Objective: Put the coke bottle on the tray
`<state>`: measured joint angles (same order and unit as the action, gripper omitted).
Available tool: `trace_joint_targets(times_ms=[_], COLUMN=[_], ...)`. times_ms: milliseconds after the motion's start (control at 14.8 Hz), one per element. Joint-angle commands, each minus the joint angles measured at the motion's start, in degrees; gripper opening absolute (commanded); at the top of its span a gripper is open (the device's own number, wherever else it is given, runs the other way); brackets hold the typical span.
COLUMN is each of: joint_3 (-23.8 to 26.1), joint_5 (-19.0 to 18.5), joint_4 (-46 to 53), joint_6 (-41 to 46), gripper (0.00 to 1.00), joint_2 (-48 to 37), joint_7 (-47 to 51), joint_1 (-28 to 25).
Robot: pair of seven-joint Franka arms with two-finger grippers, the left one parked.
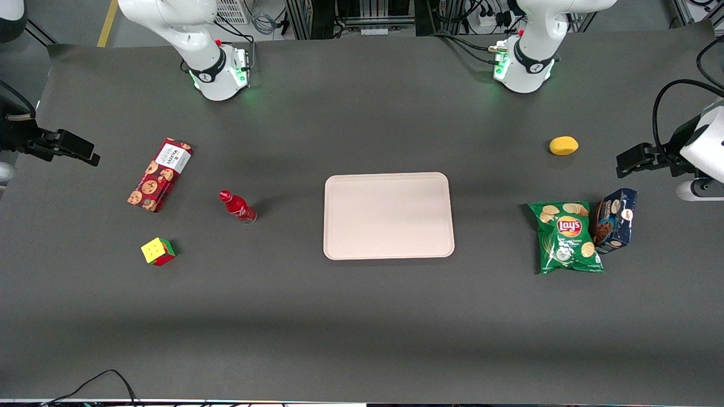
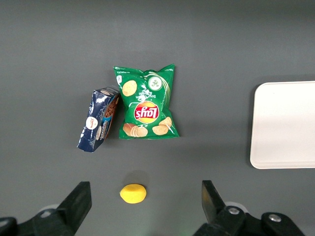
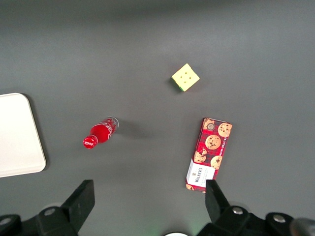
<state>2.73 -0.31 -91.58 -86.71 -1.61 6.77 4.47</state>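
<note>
Table point(image 1: 362, 328): It was big, dark and flat, and all the things sat on it.
Tray point(image 1: 388, 216): It lay flat in the middle with nothing on it, and I saw its corner too point(image 3: 17, 135).
Cookie box point(image 1: 159, 174): It lay flat near my end of the table, farther from the front camera than the cube.
Bottle point(image 1: 237, 206): It stood up on the table between the tray and the cookie box, well apart from both. From my wrist I saw its red cap and body point(image 3: 100, 132).
Cube point(image 1: 158, 251): It sat nearer the front camera than the bottle, not touching it.
My gripper point(image 3: 147, 201): It hung high over the table at my end, open wide and holding nothing point(image 1: 70, 148).
How to do it well: I thought I should come down over the bottle, close softly on its thin body under the cap, and keep it standing so it would not tip.
What to watch: I thought the bottle could fall if I bumped it.
</note>
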Motion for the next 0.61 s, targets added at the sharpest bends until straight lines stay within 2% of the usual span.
trace_joint_targets(times_ms=[0, 337, 540], joint_3=[0.70, 1.23, 0.79], joint_5=[0.13, 0.13, 0.13], joint_4=[0.70, 0.96, 1.14], joint_6=[0.75, 3.38, 5.67], gripper=[1.00, 1.00, 1.00], joint_2=[0.64, 0.29, -0.24], joint_7=[-0.08, -0.79, -0.80], joint_1=[0.10, -1.56, -7.87])
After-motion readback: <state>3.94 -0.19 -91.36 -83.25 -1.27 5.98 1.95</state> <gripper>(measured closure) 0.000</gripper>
